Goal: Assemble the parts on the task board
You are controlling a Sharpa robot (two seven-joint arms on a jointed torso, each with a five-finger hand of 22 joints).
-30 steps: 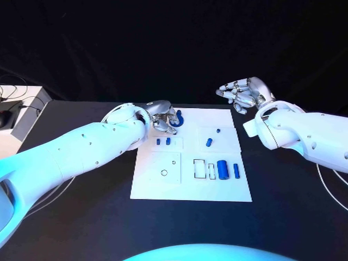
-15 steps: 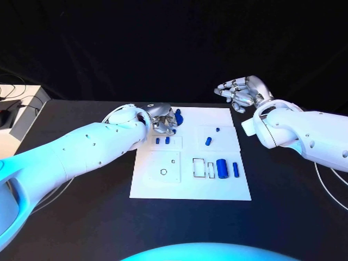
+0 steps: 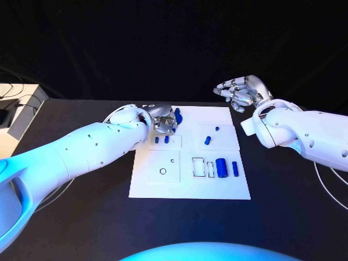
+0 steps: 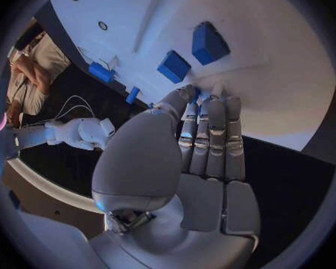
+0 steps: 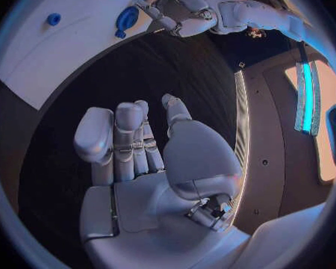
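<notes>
Judging by the loose blue parts (image 3: pixel 221 165) lying across the white board (image 3: pixel 191 187), assembly looks barely begun: the left hand (image 3: pixel 165 120) curls onto a blue part (image 3: pixel 178 116) at the board's far corner, right hand (image 3: pixel 241 92) raised empty, fingers apart.

You see a white task board (image 3: pixel 186 182) on a black tabletop (image 3: pixel 80 217). The parts (image 3: pixel 222 166) on it are blue, some darker than others. Thin black outlines mark the board's recesses. Both arms are white; each hand's fingers (image 5: pixel 131 137) are silver.
</notes>
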